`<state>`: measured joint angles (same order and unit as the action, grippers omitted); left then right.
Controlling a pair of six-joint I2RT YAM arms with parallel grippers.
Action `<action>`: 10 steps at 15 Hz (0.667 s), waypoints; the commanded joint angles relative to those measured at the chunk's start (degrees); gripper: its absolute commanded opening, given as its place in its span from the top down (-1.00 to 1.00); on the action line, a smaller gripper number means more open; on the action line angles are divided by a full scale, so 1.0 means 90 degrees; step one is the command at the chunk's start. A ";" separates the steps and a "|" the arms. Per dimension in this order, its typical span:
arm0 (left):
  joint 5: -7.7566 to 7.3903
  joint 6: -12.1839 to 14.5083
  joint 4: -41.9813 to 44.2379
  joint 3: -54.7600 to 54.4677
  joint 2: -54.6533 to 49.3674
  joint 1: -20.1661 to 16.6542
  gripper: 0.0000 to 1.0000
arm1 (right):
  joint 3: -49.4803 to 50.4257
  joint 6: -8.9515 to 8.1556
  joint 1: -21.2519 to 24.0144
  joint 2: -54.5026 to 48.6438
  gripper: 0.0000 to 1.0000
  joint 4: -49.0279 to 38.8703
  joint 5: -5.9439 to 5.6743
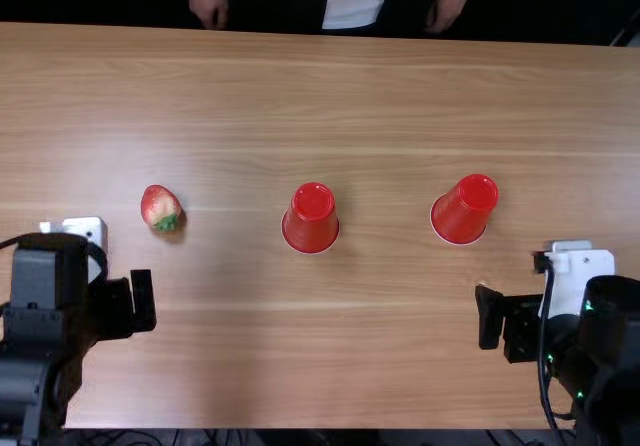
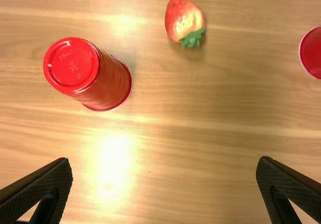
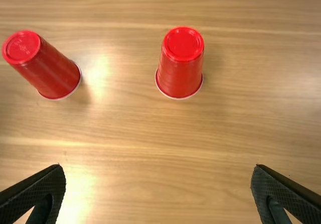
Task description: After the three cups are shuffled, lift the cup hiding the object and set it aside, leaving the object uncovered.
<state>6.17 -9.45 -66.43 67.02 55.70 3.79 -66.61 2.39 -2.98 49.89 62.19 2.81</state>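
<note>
**Strawberry uncovered, both grippers empty**

Top view: the red toy strawberry [image 1: 161, 207] lay bare at the left of the light brown wooden table [image 1: 320, 96]. The middle red plastic cup [image 1: 311, 218] and the right red plastic cup [image 1: 465, 208] stood upside down, well apart.

Left wrist view: the left gripper [image 2: 161, 166] gaped wide and held nothing. A third red cup [image 2: 88, 73] stood near the strawberry. It looked light, thin and crushable, best pinched gently mid-wall.

Right wrist view: the right gripper [image 3: 156, 169] was spread wide and empty, its way to either cup apparently open.
</note>
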 commanded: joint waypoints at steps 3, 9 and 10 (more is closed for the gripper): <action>-0.0030 -0.0075 0.0561 -0.1256 -0.1463 -0.0167 -1.00 | 0.0829 -0.0043 -0.0049 -0.0973 -1.00 -0.0259 0.0016; -0.0018 -0.0098 0.1991 -0.3570 -0.4334 -0.0509 -1.00 | 0.2694 -0.0043 -0.0010 -0.3483 -1.00 -0.1150 -0.0019; -0.0006 -0.0098 0.2085 -0.3922 -0.4978 -0.0499 -1.00 | 0.3065 -0.0043 -0.0001 -0.4069 -1.00 -0.1302 -0.0019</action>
<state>6.00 -9.93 -48.14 32.69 13.13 -0.47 -40.25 2.37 -2.98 15.20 50.83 2.79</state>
